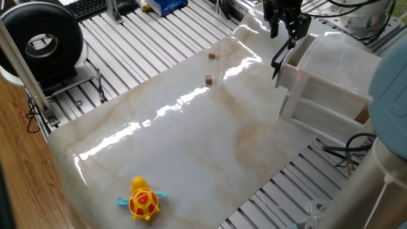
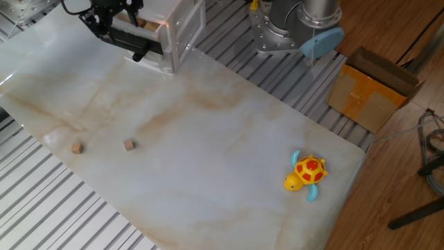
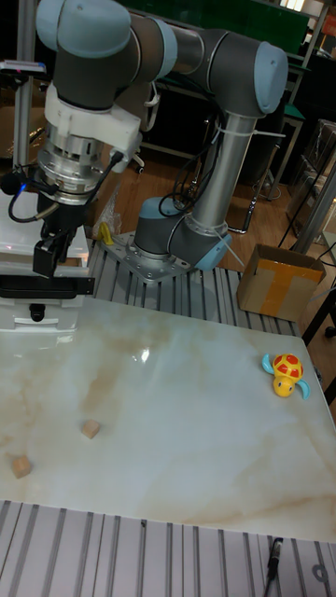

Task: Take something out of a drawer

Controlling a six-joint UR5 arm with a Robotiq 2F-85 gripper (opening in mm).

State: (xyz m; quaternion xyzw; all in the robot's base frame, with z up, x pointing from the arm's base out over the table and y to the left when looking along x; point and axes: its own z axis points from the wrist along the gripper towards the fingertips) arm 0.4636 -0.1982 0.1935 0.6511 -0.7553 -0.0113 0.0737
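Note:
The top drawer of the white plastic unit stands pulled out, its dark handle facing the table. A pale tan block lies inside the drawer. My gripper hangs just above the drawer's front end, its fingers apart with nothing visible between them. The other fixed view shows the gripper left of the block, not touching it. In the tall view the gripper hovers over the drawer; the block is hidden there.
Two tiny brown cubes lie on the marble table top, far from the unit. A yellow and red toy turtle sits near the opposite corner. A cardboard box stands on the slatted metal bench beyond the arm's base.

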